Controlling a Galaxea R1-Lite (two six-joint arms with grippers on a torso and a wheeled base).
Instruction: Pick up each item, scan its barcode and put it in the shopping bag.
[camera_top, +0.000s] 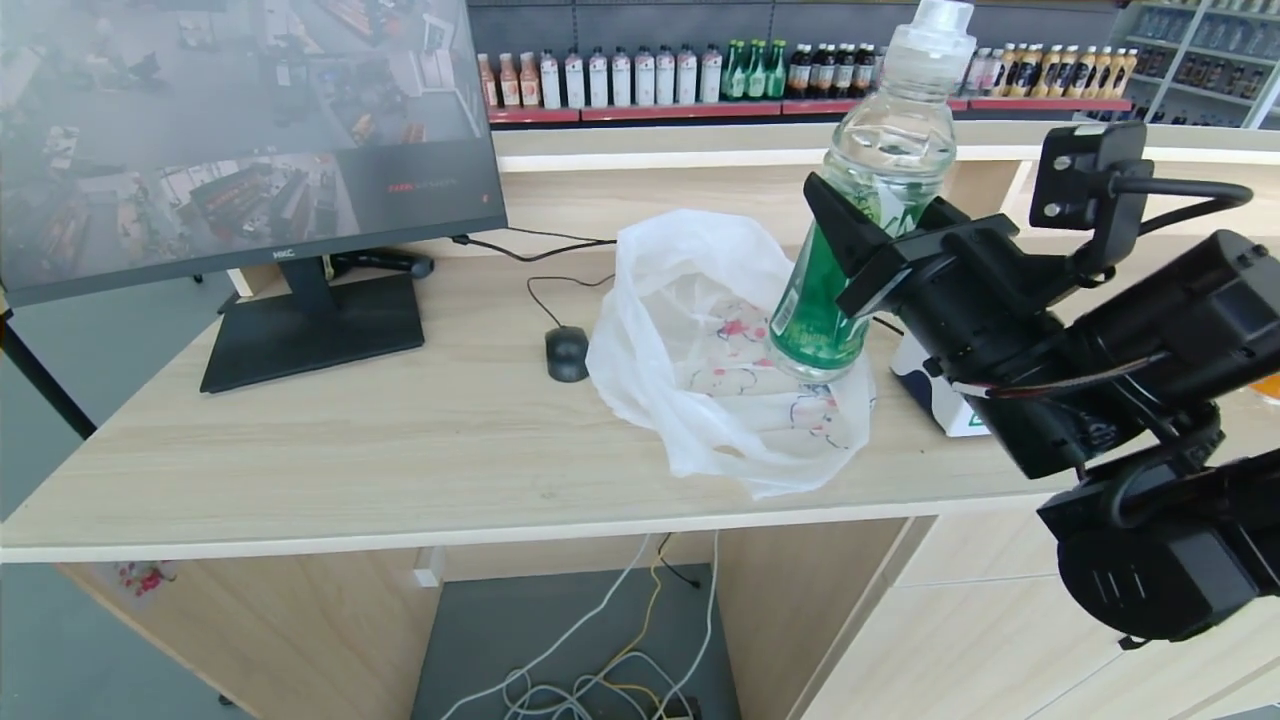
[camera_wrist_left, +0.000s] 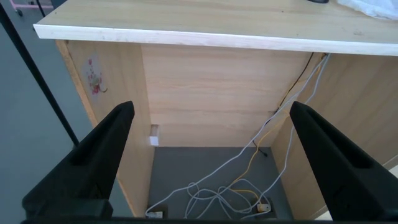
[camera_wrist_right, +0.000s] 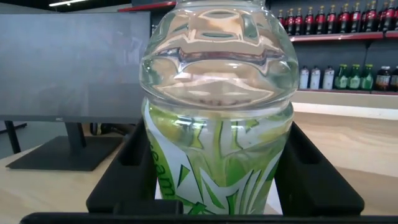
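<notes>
Wooden counter (camera_top: 300, 450): a monitor (camera_top: 240, 130) is stood on its left part. A white plastic shopping bag (camera_top: 700, 340) is laid crumpled near the middle, its mouth slack.

Right gripper (camera_top: 850, 255): the jaws are clamped on the labelled body of a clear bottle (camera_top: 880, 170) with a green label. The bottle is held over the right part of the bag. Its long axis is close to vertical, cap up and base down, and the top is leaned slightly toward the robot's right. Contact between base and bag cannot be told.

Left gripper (camera_wrist_left: 211, 155): the fingers are spread wide, nothing is held, and it is kept above counter height before the counter's front edge.

A white box (camera_top: 935, 395) is noted just right of the bag, and a dark mouse (camera_top: 567, 352) just left of it.
</notes>
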